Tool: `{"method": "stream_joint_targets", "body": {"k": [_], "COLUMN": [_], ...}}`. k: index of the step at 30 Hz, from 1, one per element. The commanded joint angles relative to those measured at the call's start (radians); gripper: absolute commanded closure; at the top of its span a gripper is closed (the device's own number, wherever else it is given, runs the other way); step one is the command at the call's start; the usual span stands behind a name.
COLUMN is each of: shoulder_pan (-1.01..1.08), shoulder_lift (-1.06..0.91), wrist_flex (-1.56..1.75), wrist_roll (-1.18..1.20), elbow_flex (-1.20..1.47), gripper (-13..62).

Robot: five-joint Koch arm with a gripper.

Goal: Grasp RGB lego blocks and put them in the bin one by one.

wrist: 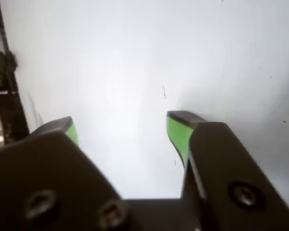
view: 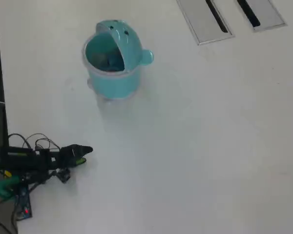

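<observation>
Bin [view: 112, 83] bears eye dots, no readable writing.

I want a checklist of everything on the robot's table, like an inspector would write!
Surface: white table, bare in the middle.
Job's things: teal whale bin, lid flipped open; no lego blocks seen on the table.
Clutter: nothing seen.
Claw: claw open, green pads, holding nothing.
Cables: black wires looped by the arm.
Surroundings: grey slotted panels at the overhead view's top right.
</observation>
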State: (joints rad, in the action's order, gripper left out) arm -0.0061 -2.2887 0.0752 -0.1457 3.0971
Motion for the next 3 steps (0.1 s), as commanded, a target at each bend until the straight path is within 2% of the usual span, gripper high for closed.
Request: {"method": "stream_joint_targets", "body": {"k": [1,3], "shoulder_pan": [0.002,0.000], "shoulder_lift": [-0.058,-0.058], "wrist_flex": [-0.084,-0.084], "wrist_roll": [0.002,0.002], "elbow_flex": [0.072,0.072], "gripper": [14.8,14.8]}}
